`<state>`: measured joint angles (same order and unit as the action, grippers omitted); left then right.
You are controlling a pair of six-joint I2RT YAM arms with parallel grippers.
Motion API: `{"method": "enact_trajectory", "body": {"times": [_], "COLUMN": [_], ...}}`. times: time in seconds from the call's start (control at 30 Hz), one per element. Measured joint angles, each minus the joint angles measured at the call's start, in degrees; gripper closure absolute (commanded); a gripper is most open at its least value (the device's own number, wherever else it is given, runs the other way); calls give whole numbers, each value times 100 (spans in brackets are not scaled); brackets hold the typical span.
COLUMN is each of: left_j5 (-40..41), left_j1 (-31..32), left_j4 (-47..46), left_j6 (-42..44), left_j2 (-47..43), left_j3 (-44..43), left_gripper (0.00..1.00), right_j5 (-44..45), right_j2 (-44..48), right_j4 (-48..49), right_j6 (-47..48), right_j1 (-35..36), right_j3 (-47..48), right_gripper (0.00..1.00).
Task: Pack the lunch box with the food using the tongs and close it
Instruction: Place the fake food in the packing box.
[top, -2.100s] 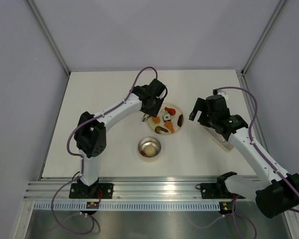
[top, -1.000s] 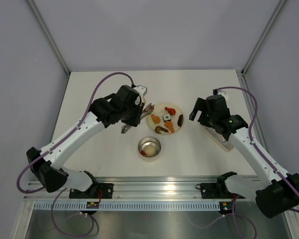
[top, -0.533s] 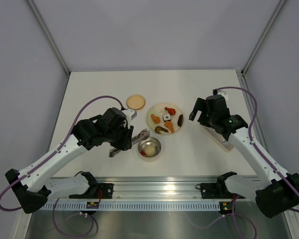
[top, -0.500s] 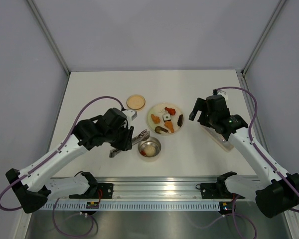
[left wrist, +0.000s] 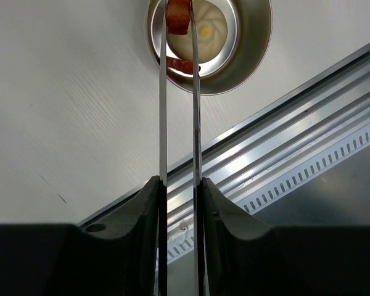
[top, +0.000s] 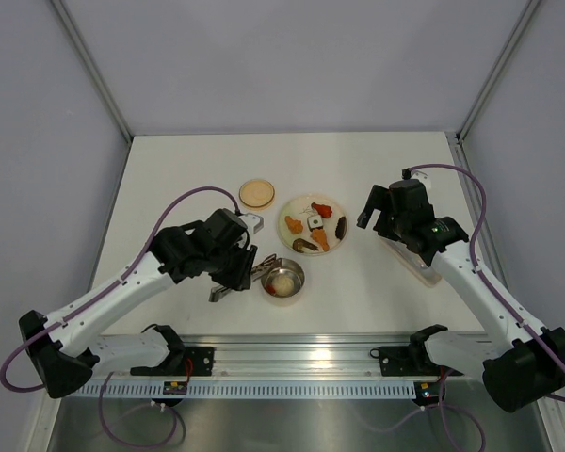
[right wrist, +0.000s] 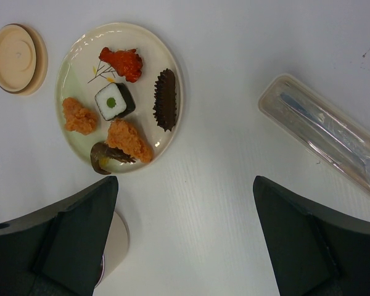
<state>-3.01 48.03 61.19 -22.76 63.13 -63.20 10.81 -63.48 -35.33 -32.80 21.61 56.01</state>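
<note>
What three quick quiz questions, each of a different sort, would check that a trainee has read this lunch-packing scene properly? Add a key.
1. True or false: the wooden lid sits on the lunch box.
2. Choose one. The tongs in the left gripper pinch a red piece that is: A over the lid, B over the lunch box, C clear of both.
3. Short answer: which pale round food lies in the lunch box?

Key: 1 false; 2 B; 3 the bun.
</note>
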Motion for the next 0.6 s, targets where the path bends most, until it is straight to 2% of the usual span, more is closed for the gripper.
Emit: {"method": "enact_trajectory", "body": {"times": [0.03,0.23,0.6], "left_j5": [0,2,9], "left_j1": [4,4,9], "left_j4": [2,2,188], "left_j6": [2,0,0], "left_j2": [2,4,0], "left_j3": [-2,-4,-407], "left_gripper": [60,52,55], "right_j5": [0,0,2], "right_j2": [0,0,0], "right_j4": [-2,-2,-2], "right_j6": [-2,0,-2], "right_j1": [0,0,0], "right_j3": [0,0,-2], "right_gripper": [0,1,1]}}
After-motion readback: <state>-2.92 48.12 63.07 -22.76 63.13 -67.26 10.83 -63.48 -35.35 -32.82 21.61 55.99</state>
